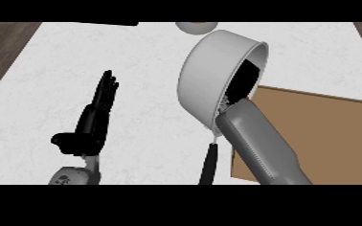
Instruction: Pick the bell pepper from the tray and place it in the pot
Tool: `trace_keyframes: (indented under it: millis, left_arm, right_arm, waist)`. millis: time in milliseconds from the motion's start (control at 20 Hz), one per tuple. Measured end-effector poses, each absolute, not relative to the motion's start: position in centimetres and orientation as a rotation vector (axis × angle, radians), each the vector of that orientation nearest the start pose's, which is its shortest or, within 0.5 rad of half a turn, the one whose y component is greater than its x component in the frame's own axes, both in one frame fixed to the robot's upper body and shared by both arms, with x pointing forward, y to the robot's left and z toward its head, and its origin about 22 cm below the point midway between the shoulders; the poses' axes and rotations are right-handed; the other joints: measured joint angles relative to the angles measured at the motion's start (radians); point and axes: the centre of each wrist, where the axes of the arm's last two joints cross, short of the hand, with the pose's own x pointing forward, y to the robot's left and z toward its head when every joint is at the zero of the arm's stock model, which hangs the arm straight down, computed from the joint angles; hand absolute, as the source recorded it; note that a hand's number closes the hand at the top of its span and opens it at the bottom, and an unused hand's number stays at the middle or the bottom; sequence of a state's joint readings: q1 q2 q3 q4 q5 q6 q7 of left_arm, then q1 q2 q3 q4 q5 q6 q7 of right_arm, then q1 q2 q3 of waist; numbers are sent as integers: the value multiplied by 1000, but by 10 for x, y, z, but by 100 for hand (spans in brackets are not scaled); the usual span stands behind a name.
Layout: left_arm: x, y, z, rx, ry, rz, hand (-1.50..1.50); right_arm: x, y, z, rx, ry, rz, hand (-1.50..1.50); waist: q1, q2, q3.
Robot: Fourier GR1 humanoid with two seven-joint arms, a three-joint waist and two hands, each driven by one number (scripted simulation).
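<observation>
Steeply from above, we see a white bench [141, 76]. Our right forearm reaches into the mouth of a grey pot [212, 72] that is tipped on its side. The right hand [235, 100] is mostly hidden in the dark interior, so we cannot tell whether it grasps anything. The pot's black handle [207, 165] lies just left of that forearm. A brown tray [311, 115] sits to this hand's right. The bell pepper is hidden from us. Well left of the pot, the left hand [96, 119] rests released, fingers straight.
</observation>
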State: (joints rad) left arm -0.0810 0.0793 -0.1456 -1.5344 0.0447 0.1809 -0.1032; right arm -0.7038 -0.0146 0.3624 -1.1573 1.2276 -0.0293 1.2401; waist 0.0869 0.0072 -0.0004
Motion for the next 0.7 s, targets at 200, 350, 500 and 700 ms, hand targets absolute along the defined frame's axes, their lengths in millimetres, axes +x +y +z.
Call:
trace_keyframes:
  millis: [200, 350, 500, 700]
  left_arm:
    - [258, 208, 10, 46, -1708, -20, 0]
    - [257, 209, 11, 46, -1707, -14, 0]
    - [255, 209, 7, 51, -1700, -6, 0]
    - [253, 213, 5, 64, -1698, 1, 0]
  right_arm:
    - [346, -68, 74, -1278, -864, 595, -150]
    - [340, -63, 79, -1243, -967, 552, -150]
    - [340, -62, 98, -1232, -1143, 427, -150]
    - [334, -68, 112, -1204, -1335, 230, -150]
  waist:
    - [-5, 1, 1]
    - [-7, -1, 2]
    - [-20, -4, 2]
    - [-37, -9, 3]
